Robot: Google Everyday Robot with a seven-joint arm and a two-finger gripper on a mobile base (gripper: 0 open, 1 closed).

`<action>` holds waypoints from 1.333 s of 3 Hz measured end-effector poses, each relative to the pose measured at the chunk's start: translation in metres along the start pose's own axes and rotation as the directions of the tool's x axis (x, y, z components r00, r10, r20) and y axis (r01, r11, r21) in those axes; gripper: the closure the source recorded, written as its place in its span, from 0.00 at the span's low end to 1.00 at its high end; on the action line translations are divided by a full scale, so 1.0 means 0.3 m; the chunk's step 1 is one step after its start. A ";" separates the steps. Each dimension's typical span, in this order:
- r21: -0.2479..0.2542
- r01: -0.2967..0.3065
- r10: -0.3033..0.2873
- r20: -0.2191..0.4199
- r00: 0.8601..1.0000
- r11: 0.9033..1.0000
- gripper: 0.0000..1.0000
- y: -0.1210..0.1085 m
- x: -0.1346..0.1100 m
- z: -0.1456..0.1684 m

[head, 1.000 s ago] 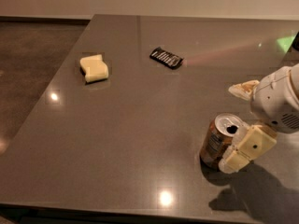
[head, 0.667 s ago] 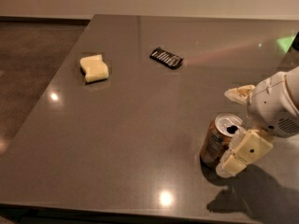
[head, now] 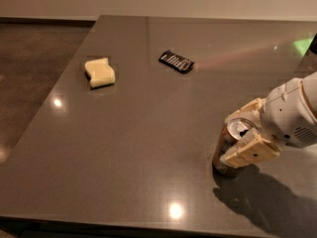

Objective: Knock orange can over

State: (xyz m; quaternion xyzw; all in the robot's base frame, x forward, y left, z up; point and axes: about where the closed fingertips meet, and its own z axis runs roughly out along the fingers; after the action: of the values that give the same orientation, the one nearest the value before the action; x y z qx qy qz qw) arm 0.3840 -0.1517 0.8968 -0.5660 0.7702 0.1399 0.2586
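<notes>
Contact looks close in the single camera view: we see the orange can (head: 227, 135) standing on its base on the grey table (head: 148, 148), and we take the can as our landmark. It looks upright or nearly so, silver top showing, though we cannot tell whether it leans a little. The gripper (head: 226, 140) reaches in from the can's right at the height of its upper half. Its cream fingers (head: 250, 152) stand apart: one lies behind the can's rim, the other crosses in front of the body, so the can sits between them. We judge them closing on the can, and whether either one presses the metal we cannot say. Beyond the can and to its left, well apart, lies the flat black wrapper (head: 176, 61). Farther left again sits the pale yellow sponge (head: 100, 72). Both are well clear of where the can would fall. To our eye the knock is not yet done, and the gripper is closing to grasp the can.
</notes>
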 end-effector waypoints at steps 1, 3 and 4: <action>-0.001 -0.035 0.035 -0.032 0.999 0.999 0.80 -0.041 -0.011 -0.047; 0.018 -0.032 0.036 -0.254 0.966 0.999 1.00 -0.172 -0.072 -0.131; 0.015 0.000 0.007 -0.423 0.906 1.000 1.00 -0.237 -0.067 -0.115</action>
State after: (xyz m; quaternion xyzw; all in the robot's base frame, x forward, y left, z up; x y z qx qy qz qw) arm 0.4474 -0.1758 0.9419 -0.5796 0.8099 0.0086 0.0896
